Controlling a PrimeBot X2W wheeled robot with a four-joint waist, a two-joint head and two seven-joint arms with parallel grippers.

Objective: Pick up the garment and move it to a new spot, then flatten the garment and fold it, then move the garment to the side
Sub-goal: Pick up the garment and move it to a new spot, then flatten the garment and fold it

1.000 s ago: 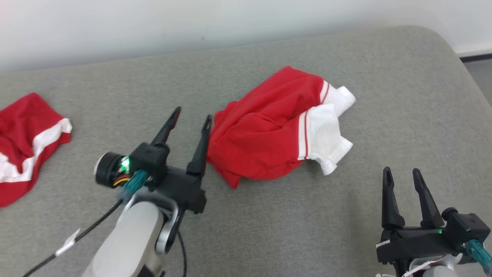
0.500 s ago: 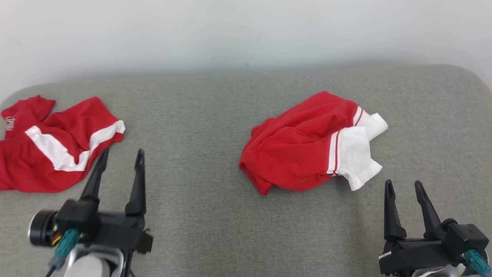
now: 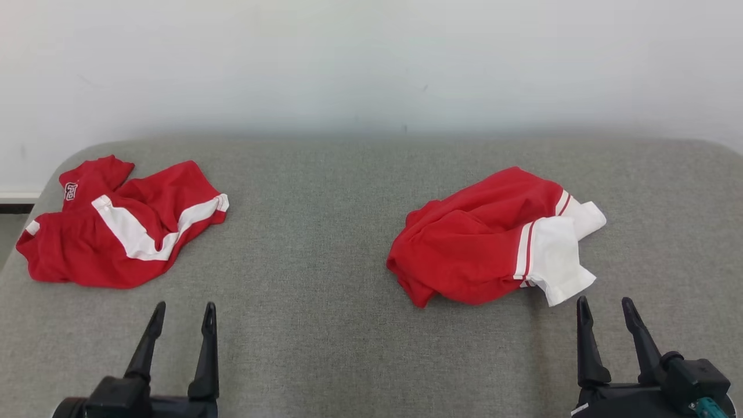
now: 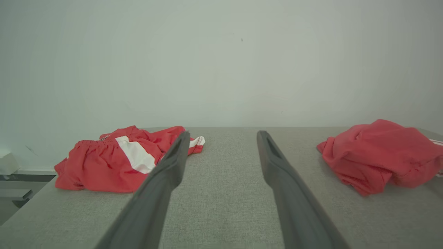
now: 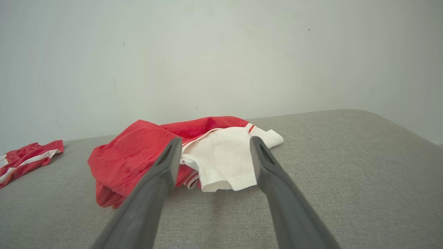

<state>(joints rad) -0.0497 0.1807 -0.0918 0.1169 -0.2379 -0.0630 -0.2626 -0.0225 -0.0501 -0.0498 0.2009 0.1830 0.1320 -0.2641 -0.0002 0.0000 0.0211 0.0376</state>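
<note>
worktop (head view): grey fabric-covered worktop (image 3: 313,232) against a pale wall, with two bits of clothing lying well apart on it

garment (head view): crumpled red garment with white panels (image 3: 464,255) sits around 3 o'clock from the worktop's middle. It's bunched into a lump, nowhere near flat.

other cloth (head view): red shorts with a white stripe (image 3: 116,244) at 9 o'clock, near the left edge

tools (head view): left tool (image 3: 184,307) at 7 o'clock and right tool (image 3: 604,302) at 5 o'clock. Both have their fingers spread wide, carry nothing and sit clear of the cloth.

left wrist view: fingers gape over bare grey fabric, with the shorts at 10 o'clock and the lump at 2 o'clock, neither touched

right wrist view: fingers wide apart and aimed at the white part of the lump at 12 o'clock, near it but gripping nothing

step: my guess is the lump is the one being worked. It lies loose, so it's either the pickup or the flattening, and I honestly can't tell which.

next move: probably both tools reach in and pinch opposite edges of a single layer, not a wad, so the thing spreads when they pull apart
</note>
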